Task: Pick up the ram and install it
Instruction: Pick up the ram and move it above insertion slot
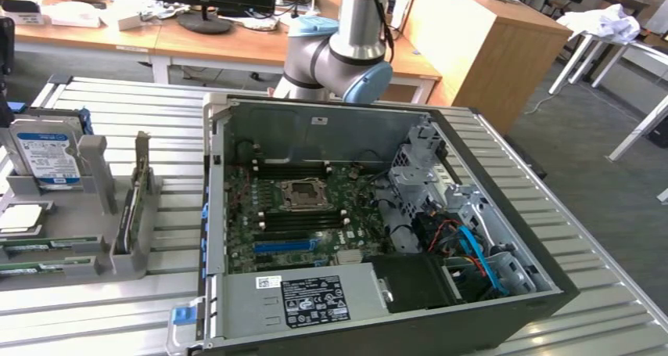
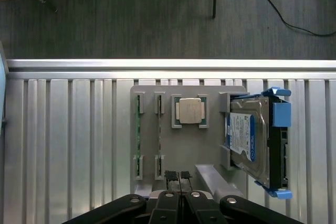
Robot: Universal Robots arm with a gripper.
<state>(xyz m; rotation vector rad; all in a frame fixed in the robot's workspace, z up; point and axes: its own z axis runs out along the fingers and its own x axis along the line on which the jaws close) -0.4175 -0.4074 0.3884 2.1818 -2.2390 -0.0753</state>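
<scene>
Two ram sticks stand on edge in the slots of a grey holder [image 2: 189, 150]: one ram [image 2: 138, 135] shows its thin green edge, the other ram [image 2: 159, 136] is beside it. In the exterior view the ram [image 1: 31, 249] lies at the holder's near left end. My gripper [image 2: 177, 176] hangs high above the holder's edge, close to the second stick's end, shut with nothing between its fingertips. The open computer case [image 1: 214, 215] lies on the table with its motherboard [image 1: 303, 215] exposed.
On the same holder sit a square processor chip [image 2: 189, 111] and a hard drive [image 2: 252, 142] with blue rails. A blue slot strip [image 1: 284, 246] lies on the motherboard. The arm's elbow [image 1: 339, 59] stands behind the case. The slatted metal table [image 1: 125, 113] ends at a floor edge.
</scene>
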